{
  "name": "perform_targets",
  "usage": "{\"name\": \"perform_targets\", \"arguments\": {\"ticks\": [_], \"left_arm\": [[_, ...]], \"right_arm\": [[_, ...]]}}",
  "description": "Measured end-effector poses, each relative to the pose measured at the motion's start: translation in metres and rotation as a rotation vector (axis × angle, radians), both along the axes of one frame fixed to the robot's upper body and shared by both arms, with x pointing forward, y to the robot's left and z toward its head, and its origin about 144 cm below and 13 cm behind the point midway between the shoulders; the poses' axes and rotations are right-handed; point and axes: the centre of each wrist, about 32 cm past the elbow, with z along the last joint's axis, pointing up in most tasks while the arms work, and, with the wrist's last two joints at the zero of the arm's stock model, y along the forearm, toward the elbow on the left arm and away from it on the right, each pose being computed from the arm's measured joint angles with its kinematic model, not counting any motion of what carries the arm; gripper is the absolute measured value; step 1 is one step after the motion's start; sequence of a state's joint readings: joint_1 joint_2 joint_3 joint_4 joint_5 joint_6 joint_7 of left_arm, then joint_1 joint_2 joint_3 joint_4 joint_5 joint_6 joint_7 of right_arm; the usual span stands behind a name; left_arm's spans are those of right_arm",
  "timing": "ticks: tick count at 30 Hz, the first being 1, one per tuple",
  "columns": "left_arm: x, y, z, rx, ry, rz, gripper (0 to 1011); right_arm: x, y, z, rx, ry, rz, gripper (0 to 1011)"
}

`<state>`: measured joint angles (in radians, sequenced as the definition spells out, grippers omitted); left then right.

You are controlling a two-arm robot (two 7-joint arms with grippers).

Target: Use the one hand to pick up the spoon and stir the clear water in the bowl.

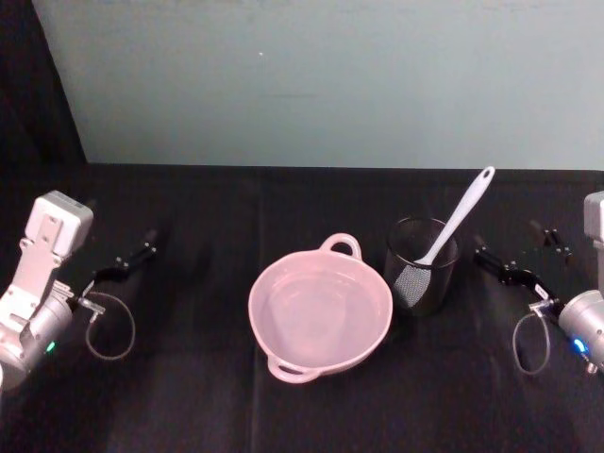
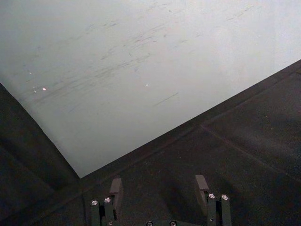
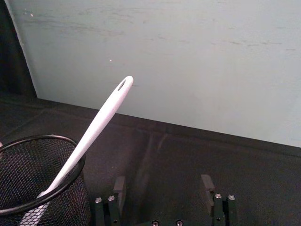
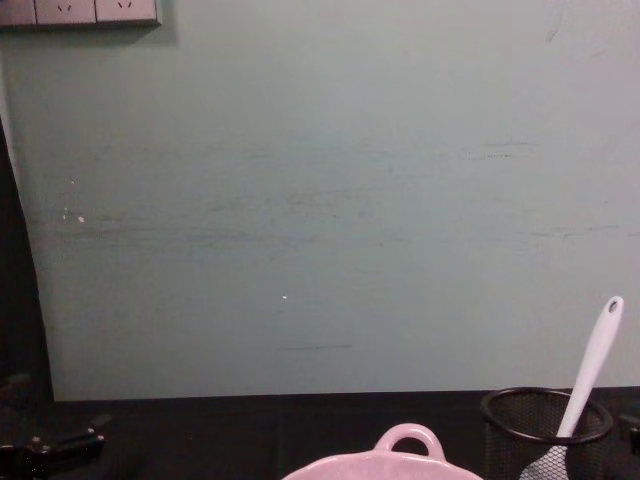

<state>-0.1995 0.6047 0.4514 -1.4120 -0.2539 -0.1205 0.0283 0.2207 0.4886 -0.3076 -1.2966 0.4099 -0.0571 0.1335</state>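
Note:
The pale pink bowl (image 1: pixel 326 363) sits at the table's centre with clear water in it; its loop handle and rim (image 4: pixel 408 445) show in the chest view. Just right of it the white spoon (image 1: pixel 460 215) stands head-down in a black wire-mesh cup (image 1: pixel 422 269), handle leaning up and to the right. The right wrist view has the spoon (image 3: pixel 96 125) and cup (image 3: pixel 28 179) ahead and to one side. My right gripper (image 1: pixel 510 243) rests open and empty right of the cup, fingers (image 3: pixel 207 184) apart. My left gripper (image 1: pixel 142 249) rests open at far left, fingers (image 2: pixel 201 184) apart.
A black cloth (image 1: pixel 189 396) covers the table. A pale green wall (image 1: pixel 330 85) closes off the back edge. Cable loops hang under both wrists (image 1: pixel 111 326). There is open cloth in front of the bowl and on the left side of it.

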Motion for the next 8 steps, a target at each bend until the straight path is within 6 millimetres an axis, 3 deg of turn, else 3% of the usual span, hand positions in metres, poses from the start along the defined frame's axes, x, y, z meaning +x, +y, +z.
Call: {"name": "perform_targets", "arguments": {"ticks": [8], "left_arm": [[0.0000,0.0000,0.0000,0.000,0.000,0.000,1005]], "right_arm": [[0.0000,0.0000,0.0000,0.000,0.000,0.000,1004]]}}
